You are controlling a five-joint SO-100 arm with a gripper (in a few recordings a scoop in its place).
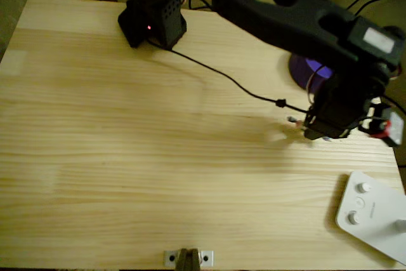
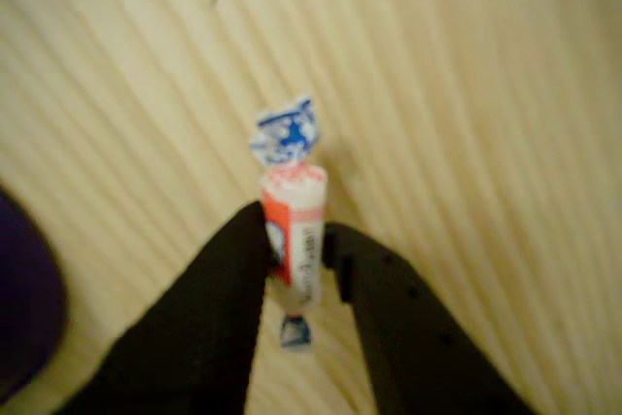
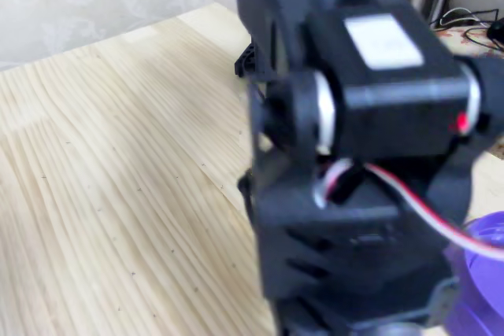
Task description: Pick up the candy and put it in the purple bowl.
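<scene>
In the wrist view the candy [image 2: 294, 225], a slim red-and-white wrapped sweet with blue-and-white twisted ends, sits between my two black fingers [image 2: 228, 279], which press on its sides. My gripper [image 2: 296, 250] is shut on it just above the wooden table. In the overhead view my gripper [image 1: 311, 128] is at the table's right side, and the candy's tip [image 1: 292, 119] pokes out to its left. The purple bowl [image 1: 309, 71] stands just behind the gripper, mostly hidden by the arm. Its rim [image 3: 484, 261] shows at the right edge of the fixed view, and a dark edge [image 2: 24, 308] at the wrist view's left.
A white block with round knobs [image 1: 373, 214] lies at the table's front right corner. A black cable [image 1: 222, 74] runs across the table from the arm's base [image 1: 155, 20] at the back. A small metal bracket [image 1: 188, 258] sits at the front edge.
</scene>
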